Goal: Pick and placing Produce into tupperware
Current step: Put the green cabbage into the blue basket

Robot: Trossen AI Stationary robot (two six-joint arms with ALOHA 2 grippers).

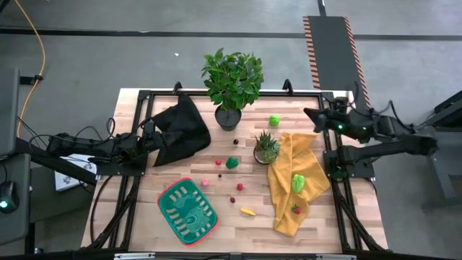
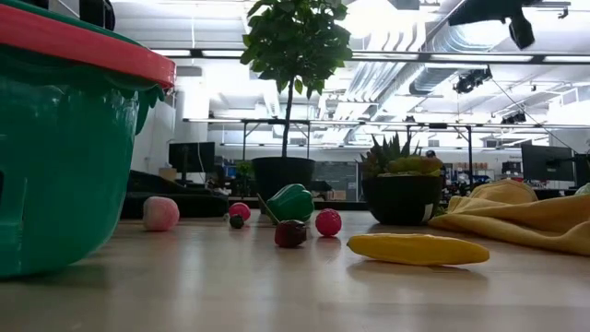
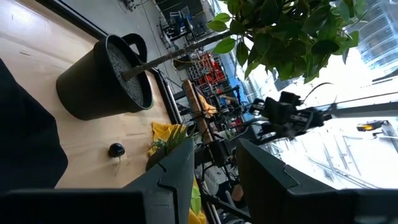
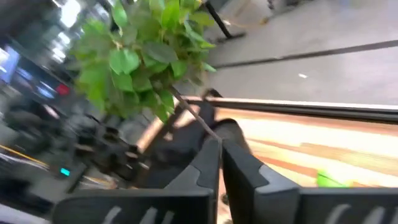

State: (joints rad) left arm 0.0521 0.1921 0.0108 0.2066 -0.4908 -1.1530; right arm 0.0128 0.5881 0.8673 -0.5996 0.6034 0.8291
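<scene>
**Both arms hang back at the table's edges, produce scattered around the tupperware**

Seen from above, the left gripper point(image 1: 146, 135) reaches in from the table's left edge, up and to the left of the tupperware point(image 1: 188, 210), with its tip at the edge of the black cloth point(image 1: 180, 130). In its own wrist view the two dark fingers point(image 3: 177, 171) stand apart with open space between them, clamped on nothing.

The tupperware, green with a red rim, sits on the wooden table point(image 1: 238, 224) toward the front left; nothing lies inside it. Just above its upper right corner rests a pink piece point(image 1: 205, 182). Farther up and right of the container are a second pink piece point(image 1: 219, 163), a green vegetable point(image 1: 232, 163) and two small red pieces point(image 1: 240, 187). A yellow piece point(image 1: 247, 212) lies right of the container, level with it.

Well above it stands the large leafy potted plant point(image 1: 232, 81); the small spiky potted plant point(image 1: 266, 147) is up and to its right, touching the yellow cloth point(image 1: 296, 180). On that cloth rest a green piece point(image 1: 298, 183) and a red one point(image 1: 295, 209). Another green piece point(image 1: 274, 120) sits on bare wood above the cloth.

The right gripper point(image 1: 312, 115) is at the table's far right corner, far from the container. Its fingers point(image 4: 208, 165) are nearly together, only a thin gap showing, holding nothing.
</scene>
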